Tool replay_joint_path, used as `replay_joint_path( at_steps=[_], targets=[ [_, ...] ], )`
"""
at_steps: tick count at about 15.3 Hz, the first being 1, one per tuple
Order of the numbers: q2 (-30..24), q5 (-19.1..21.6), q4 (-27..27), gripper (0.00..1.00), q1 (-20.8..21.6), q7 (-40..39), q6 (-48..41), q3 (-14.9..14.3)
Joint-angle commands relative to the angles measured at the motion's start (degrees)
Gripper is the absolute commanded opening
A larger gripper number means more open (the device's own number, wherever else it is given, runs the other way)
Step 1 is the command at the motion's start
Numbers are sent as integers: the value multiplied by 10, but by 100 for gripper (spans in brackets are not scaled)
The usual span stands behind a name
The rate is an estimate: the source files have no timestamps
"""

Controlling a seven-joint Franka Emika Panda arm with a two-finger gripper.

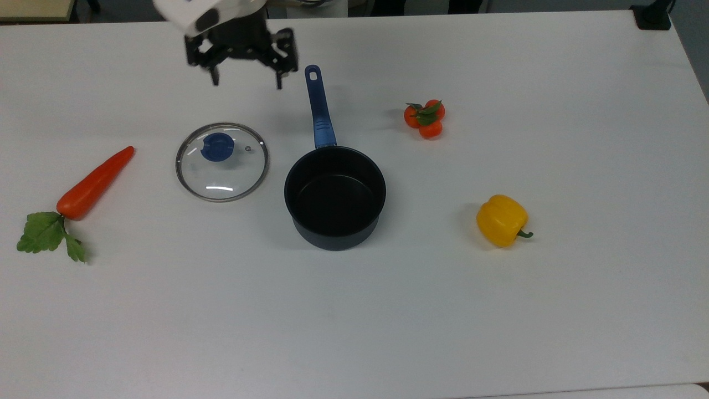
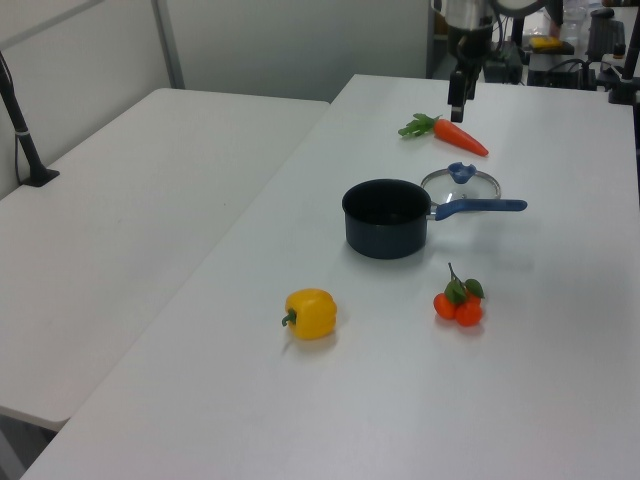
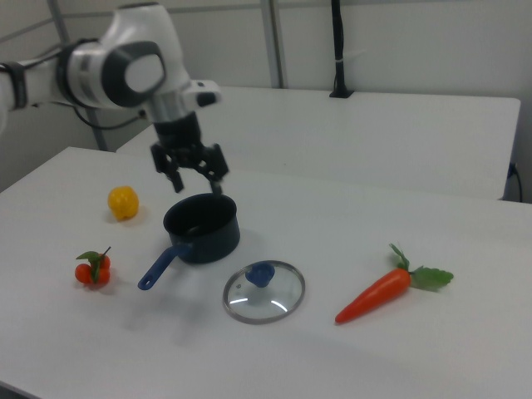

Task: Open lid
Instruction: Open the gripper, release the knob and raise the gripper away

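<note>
From the top view, the lid (image 1: 222,161) lies flat on the table (image 1: 498,310), knob up, at about nine o'clock from the pan (image 1: 335,197) and just beside it, not touching. The pan stands uncovered, its handle pointing to twelve. The claw (image 1: 245,83) hangs up at twelve o'clock from the lid, well apart from it, fingers spread wide with nothing between them. A carrot (image 1: 94,183) sits further out at nine, tomatoes (image 1: 425,118) at about one o'clock from the pan, a pepper (image 1: 502,220) at three.

From the left view, the lid (image 2: 461,182) rests behind the pan's handle, at roughly two o'clock from the pan (image 2: 386,217). The claw (image 2: 457,103) is high above the table, over near the carrot (image 2: 460,137), and clear of everything.

From the right view, the lid (image 3: 264,291) lies at about five o'clock from the pan (image 3: 201,228), flat and free. The claw (image 3: 193,173) hovers at twelve o'clock above the pan's far rim, fingers apart and empty.

To my eye the job looks done: the pan is open and the lid is set down on its own beside it. All that seems left is for the arm to get out of the way.
</note>
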State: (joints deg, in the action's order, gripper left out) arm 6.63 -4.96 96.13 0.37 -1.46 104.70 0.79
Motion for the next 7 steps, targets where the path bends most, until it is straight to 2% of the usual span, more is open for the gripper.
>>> replay_joint_path(
  at_steps=[1, 3, 7],
  targets=[
    [-64, -12, 6, 100, 44, 44, -82, -3],
    [-78, -8, 6, 100, 51, 44, -116, -6],
    [-79, -4, 3, 100, 47, 44, -122, -9]
  ],
)
